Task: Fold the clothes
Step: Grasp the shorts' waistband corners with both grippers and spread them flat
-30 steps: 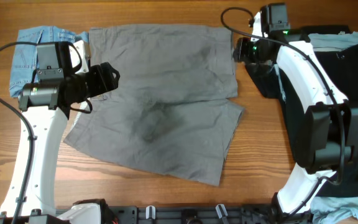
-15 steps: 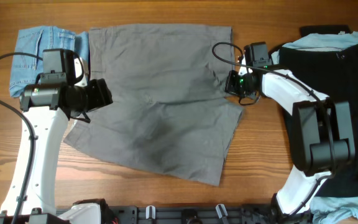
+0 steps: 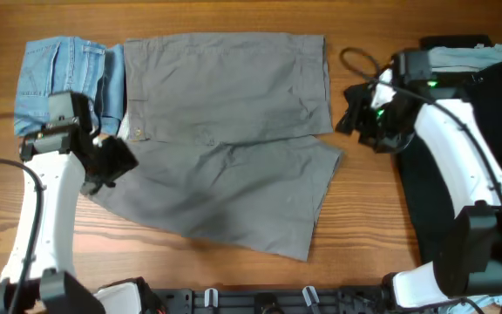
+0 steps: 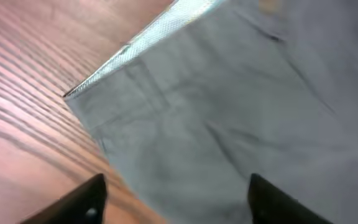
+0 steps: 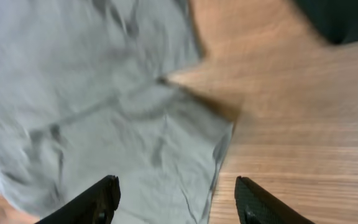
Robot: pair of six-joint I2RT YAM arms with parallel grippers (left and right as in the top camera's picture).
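Note:
Wide grey shorts (image 3: 225,139) lie spread flat in the middle of the table, waistband to the left, legs to the right. My left gripper (image 3: 118,161) is open and empty above the shorts' lower-left waistband corner (image 4: 166,112). My right gripper (image 3: 353,113) is open and empty just right of the notch between the two leg hems (image 5: 135,124). Light-blue denim shorts (image 3: 64,74) lie folded at the far left. A black piece (image 3: 469,139) with a pale-blue piece (image 3: 460,58) lies at the right.
Bare wooden table (image 3: 364,218) surrounds the grey shorts at the front and between them and the black pile. More pale-blue cloth (image 3: 495,286) shows at the bottom right corner. Cables run from both arms.
My left gripper has pulled back left and down, off the shorts, to their lower-left corner. My right gripper has moved down, beside the leg hems. The grey shorts lie smoother.

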